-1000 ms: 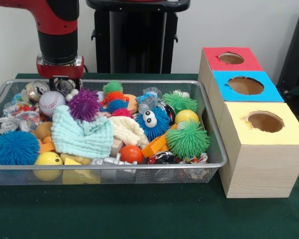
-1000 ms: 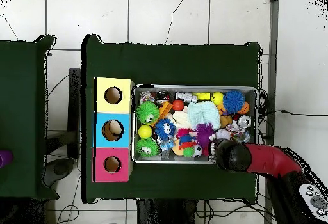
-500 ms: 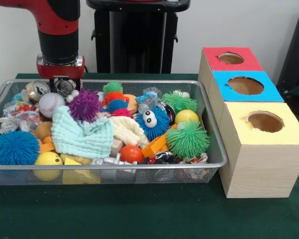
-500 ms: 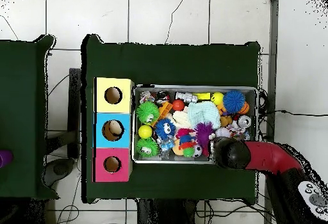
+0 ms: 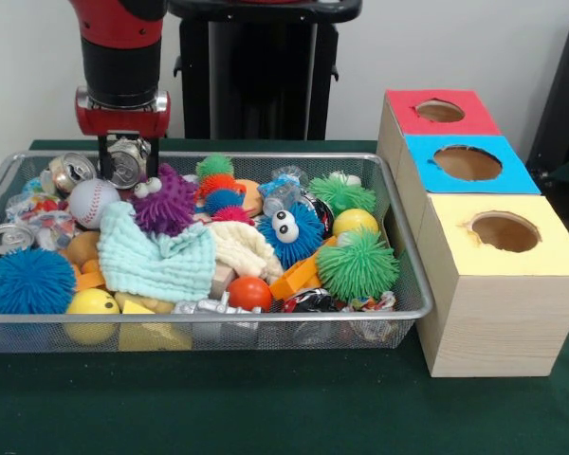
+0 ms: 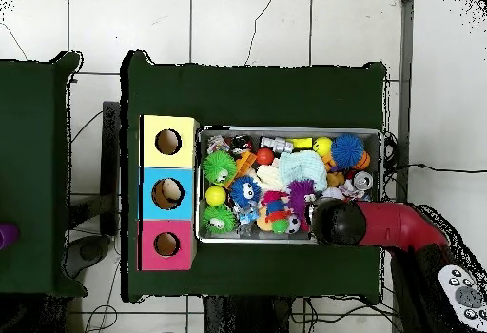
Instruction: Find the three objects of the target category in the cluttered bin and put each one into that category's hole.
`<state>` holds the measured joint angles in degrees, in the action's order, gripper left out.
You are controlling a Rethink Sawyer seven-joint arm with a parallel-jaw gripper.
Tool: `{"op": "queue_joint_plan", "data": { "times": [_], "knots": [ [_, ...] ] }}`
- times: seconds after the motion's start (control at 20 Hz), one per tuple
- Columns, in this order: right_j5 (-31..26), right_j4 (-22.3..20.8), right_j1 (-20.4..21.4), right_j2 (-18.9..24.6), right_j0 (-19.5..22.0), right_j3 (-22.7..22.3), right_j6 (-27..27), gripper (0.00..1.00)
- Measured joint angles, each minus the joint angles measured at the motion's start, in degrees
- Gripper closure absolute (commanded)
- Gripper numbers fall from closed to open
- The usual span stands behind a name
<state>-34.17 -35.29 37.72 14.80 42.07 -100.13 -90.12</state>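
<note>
My gripper point(image 5: 126, 171) hangs over the far left corner of the wire bin point(image 5: 218, 327), open and empty, with a crushed silver can point(image 5: 124, 158) showing between its fingers. Another silver can point(image 5: 69, 172) lies beside it in the bin, and a third, flattened can point(image 5: 7, 238) rests at the left side. To the right stands a row of three wooden boxes with round holes: red point(image 5: 440, 111), blue point(image 5: 467, 162) and yellow point(image 5: 504, 231). In the overhead view the arm point(image 6: 344, 225) covers the gripper at the bin's lower right corner.
The bin is heaped with spiky balls in purple point(image 5: 164, 201), blue point(image 5: 28, 281) and green point(image 5: 357, 264), a baseball point(image 5: 93, 202), a mint cloth point(image 5: 158, 258) and a googly-eyed blue ball point(image 5: 291, 232). The bin's rim point(image 6: 290, 129) stands above the green table.
The gripper has risen a little and shifted slightly right, and the silver can shows between its open fingers. The purple spiky ball has shifted slightly.
</note>
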Motion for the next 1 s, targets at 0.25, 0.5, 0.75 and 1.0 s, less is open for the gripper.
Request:
{"op": "queue_joint_plan", "data": {
  "times": [0.25,0.5,0.75,1.0],
  "knots": [
    [-1.87,0.00,1.47,0.42,-0.54,0.56,0.00,0.00],
    [-3.74,-0.01,2.61,1.22,-0.52,2.06,0.00,0.00],
    [-5.26,-0.01,3.11,2.00,-0.52,4.15,0.00,0.00],
    [-6.05,-0.03,3.15,2.21,-0.52,6.14,0.00,0.00]
  ]
}}
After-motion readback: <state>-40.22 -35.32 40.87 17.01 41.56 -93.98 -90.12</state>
